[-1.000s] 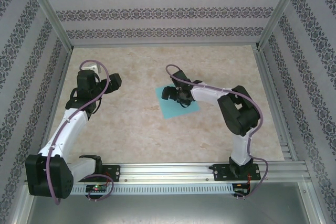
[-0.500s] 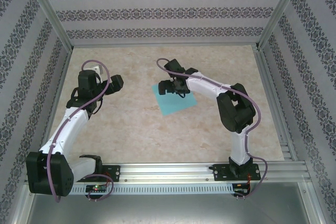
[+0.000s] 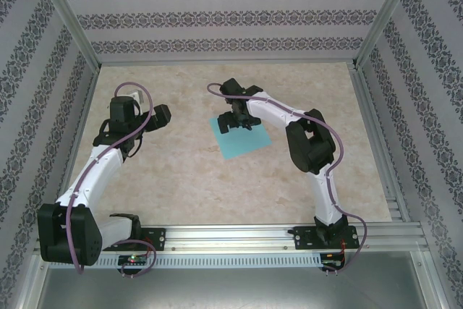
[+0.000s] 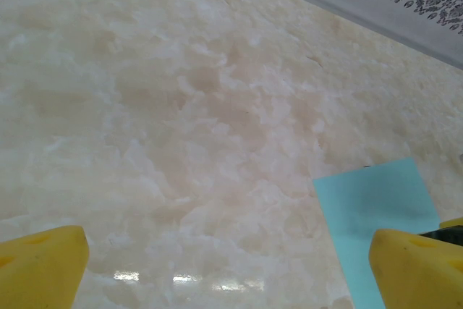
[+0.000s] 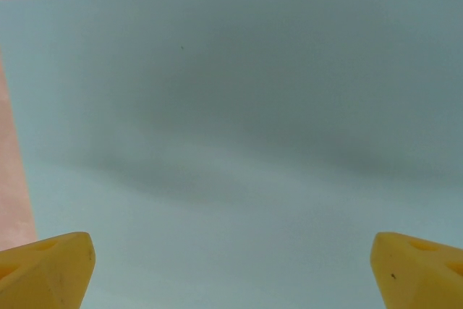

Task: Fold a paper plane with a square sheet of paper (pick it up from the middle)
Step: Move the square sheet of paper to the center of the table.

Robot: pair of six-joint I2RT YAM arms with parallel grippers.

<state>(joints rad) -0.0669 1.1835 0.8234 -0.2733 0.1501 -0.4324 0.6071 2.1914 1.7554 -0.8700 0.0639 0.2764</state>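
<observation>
The square sheet of paper (image 3: 244, 143) lies flat and turquoise on the marble table, near the middle. My right gripper (image 3: 236, 124) hangs open over the sheet's far left part, its yellow fingertips (image 5: 47, 269) spread wide just above the paper (image 5: 239, 142) with nothing between them. My left gripper (image 3: 163, 115) stands open well to the left of the sheet, its yellow fingertips (image 4: 40, 269) wide apart over bare table. In the left wrist view the paper (image 4: 376, 208) lies at the right. No paper plane shape is visible; the sheet is unfolded.
Patterned walls (image 3: 217, 19) close off the back and both sides. A metal rail (image 3: 239, 240) runs along the near edge with both arm bases on it. Bare marble table (image 3: 188, 179) surrounds the sheet.
The right arm has reached slightly farther back, keeping its gripper over the sheet. The left arm has hardly moved.
</observation>
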